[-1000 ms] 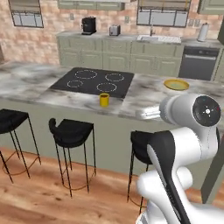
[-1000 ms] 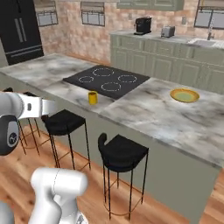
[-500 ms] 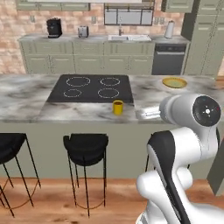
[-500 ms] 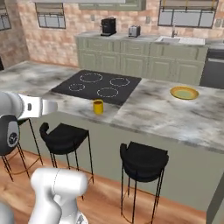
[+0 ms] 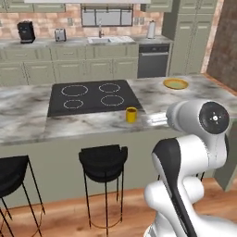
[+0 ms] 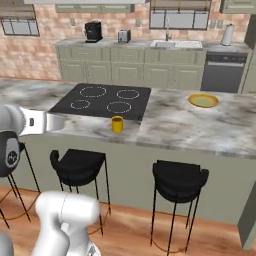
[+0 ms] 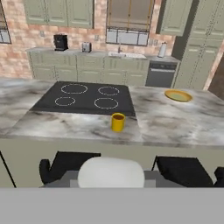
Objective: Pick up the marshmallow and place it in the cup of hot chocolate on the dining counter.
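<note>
On the bench point(image 5: 28, 115), cup of hot chocolate point(image 5: 131, 115) stands just beside the cooktop's point(image 5: 92, 96) front edge; plate point(image 5: 175, 84) well off to its right. Marshmallow shows white between the fingers. Gripper reads shut, marshmallow seen held. Risk: arm well short, so reaching early means grabbing blind.

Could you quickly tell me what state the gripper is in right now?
Gripper: shut, and the marshmallow can be seen held in it.

bare counter point(image 5: 157, 99) around cup point(image 5: 132, 115)
</note>
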